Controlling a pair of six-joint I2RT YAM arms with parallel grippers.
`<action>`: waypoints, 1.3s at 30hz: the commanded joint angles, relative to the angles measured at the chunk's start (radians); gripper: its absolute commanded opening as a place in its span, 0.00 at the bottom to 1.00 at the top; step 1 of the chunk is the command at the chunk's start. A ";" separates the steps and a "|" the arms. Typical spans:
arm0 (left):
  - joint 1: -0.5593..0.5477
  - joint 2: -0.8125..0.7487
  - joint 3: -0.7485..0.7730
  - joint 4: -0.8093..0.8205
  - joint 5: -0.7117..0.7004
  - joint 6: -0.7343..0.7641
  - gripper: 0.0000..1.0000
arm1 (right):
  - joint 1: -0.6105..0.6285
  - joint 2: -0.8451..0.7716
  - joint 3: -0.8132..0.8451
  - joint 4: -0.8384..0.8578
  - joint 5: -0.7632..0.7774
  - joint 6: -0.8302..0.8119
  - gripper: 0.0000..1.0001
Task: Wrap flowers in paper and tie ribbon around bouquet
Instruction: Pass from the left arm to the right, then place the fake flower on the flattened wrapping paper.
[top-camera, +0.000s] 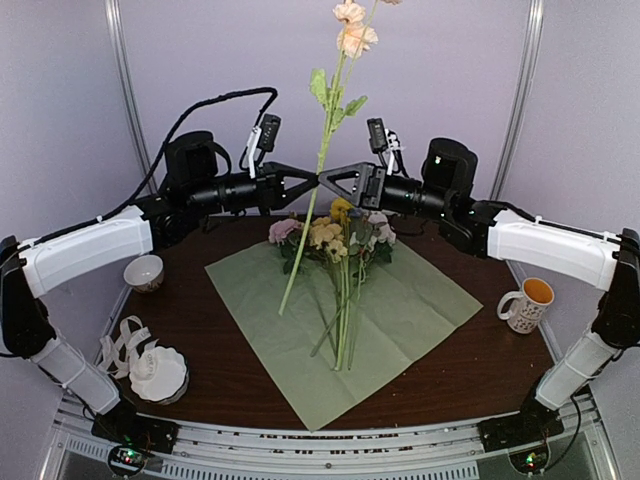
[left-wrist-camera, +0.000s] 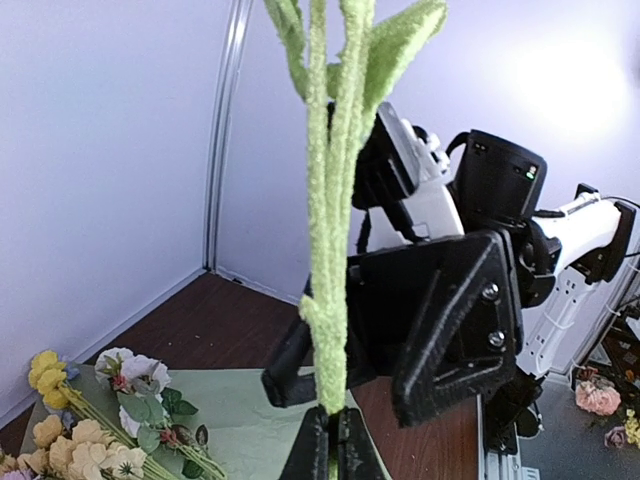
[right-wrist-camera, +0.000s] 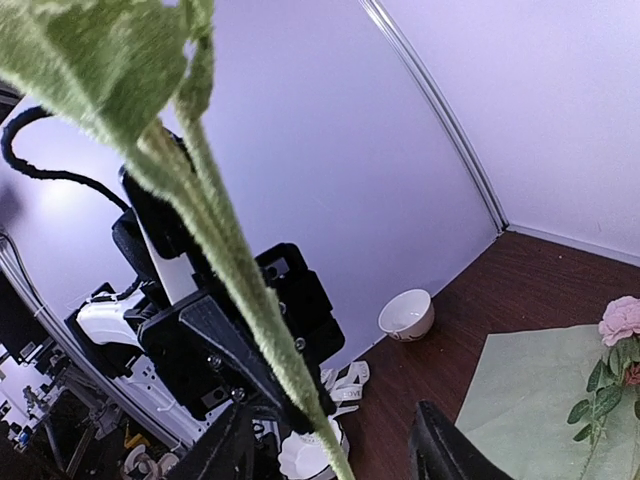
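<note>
Holding one long green stem (top-camera: 323, 150) upright in mid-air above the desk (top-camera: 480, 370), peach blossoms at its top. Clamped mid-stem by the left fingers (left-wrist-camera: 312, 452), closed tight on it. Flanked by the right fingers (right-wrist-camera: 440, 455), spread apart on either side of it; contact not confirmable. Lying beneath: the remaining flowers (top-camera: 335, 238) in a loose bunch on the sage green paper (top-camera: 420, 310), spread flat. Judged as an early stage: gathering flowers, not yet complete. Left to do: laying down the raised stem, rolling the paper, tying. Resting untouched at the left desk edge: the ribbon (top-camera: 122, 345), beside a white scalloped bowl (top-camera: 162, 375). Not visible in any view: a peach-pink sheet. Cut off by the frame top: the uppermost blossom.
</note>
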 joint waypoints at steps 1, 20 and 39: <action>-0.021 0.010 0.024 0.026 0.073 0.057 0.00 | 0.000 -0.027 0.015 0.054 0.034 0.021 0.54; -0.032 0.026 0.021 -0.054 0.123 0.107 0.00 | -0.002 -0.056 0.023 0.040 0.052 -0.006 0.00; 0.148 0.120 0.090 -0.454 -0.388 -0.042 0.78 | -0.085 0.334 0.292 -0.740 0.235 -0.057 0.00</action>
